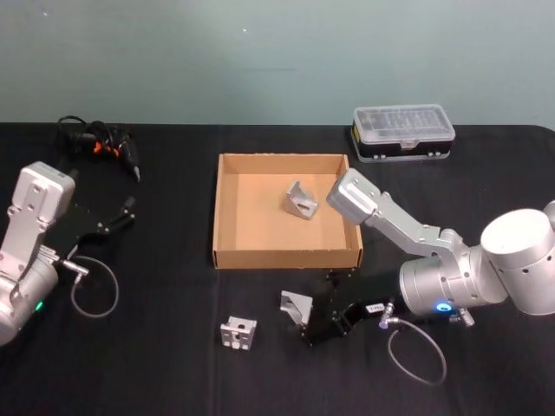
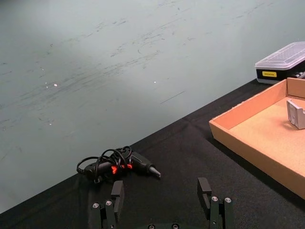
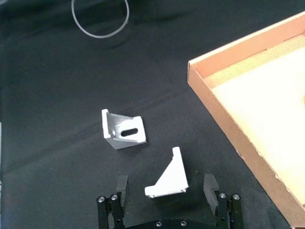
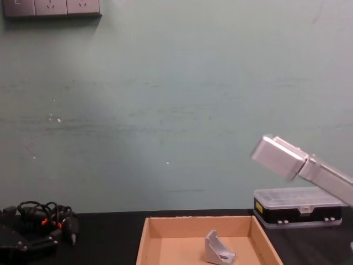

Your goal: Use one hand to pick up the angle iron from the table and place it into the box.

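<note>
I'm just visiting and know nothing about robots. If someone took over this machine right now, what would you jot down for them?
Right hand: open, fingers on either side of the nearer angle iron on the table, not gripping it yet.
Left hand: open, idle at the table's left side.
Done: one angle iron lies in the box.
Left: close on the straddled piece and lift it into the box. The other angle iron sits on the table beside it.
</note>
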`<state>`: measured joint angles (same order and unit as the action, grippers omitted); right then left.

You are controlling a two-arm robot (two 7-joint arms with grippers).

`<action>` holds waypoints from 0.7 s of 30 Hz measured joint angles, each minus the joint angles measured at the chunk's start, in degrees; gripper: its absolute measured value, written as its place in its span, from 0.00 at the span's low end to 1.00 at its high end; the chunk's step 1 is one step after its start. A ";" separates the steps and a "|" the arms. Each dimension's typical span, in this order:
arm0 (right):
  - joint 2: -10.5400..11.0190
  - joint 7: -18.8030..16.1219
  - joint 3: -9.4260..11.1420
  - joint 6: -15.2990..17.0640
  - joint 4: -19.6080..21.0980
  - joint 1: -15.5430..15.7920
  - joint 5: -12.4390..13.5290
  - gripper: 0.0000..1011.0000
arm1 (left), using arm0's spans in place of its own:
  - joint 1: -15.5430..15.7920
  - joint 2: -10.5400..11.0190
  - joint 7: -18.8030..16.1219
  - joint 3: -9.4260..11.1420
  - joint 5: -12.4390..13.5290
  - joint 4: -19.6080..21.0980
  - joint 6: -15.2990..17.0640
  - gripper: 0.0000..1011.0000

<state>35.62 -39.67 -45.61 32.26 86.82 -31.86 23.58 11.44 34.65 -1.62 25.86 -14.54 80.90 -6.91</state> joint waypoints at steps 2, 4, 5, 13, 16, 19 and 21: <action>-0.25 0.01 -0.40 -0.01 -0.57 -0.32 -0.49 0.99 | 0.00 0.00 0.00 0.00 0.00 0.00 0.00 1.00; -0.64 -0.02 -0.74 -0.15 -1.24 -0.67 -0.98 0.99 | 0.00 0.00 0.00 0.00 0.00 0.00 0.00 1.00; -0.64 -0.02 -0.74 -0.15 -1.24 -0.67 -0.98 0.99 | 0.00 0.00 0.00 0.00 0.00 0.00 0.00 1.00; -2.54 -1.04 -1.73 -1.81 -4.06 -1.97 -2.28 0.99 | 0.00 0.00 0.00 0.00 0.00 0.00 0.00 1.00; -3.13 -1.31 -2.18 -2.44 -4.73 -2.37 -2.98 0.99 | 0.00 0.00 0.00 0.00 0.00 0.00 0.00 1.00; -3.70 -1.34 -2.48 -2.51 -5.51 -2.67 -3.59 0.99 | 0.00 0.00 0.00 0.00 0.00 0.00 0.00 1.00; -3.70 -1.34 -2.49 -2.51 -5.50 -2.68 -3.61 0.99 | 0.00 0.00 0.00 0.00 0.00 0.00 0.00 1.00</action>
<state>31.92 -41.00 -48.09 29.74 81.32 -34.54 19.97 11.43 34.65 -1.62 25.86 -14.55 80.90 -6.91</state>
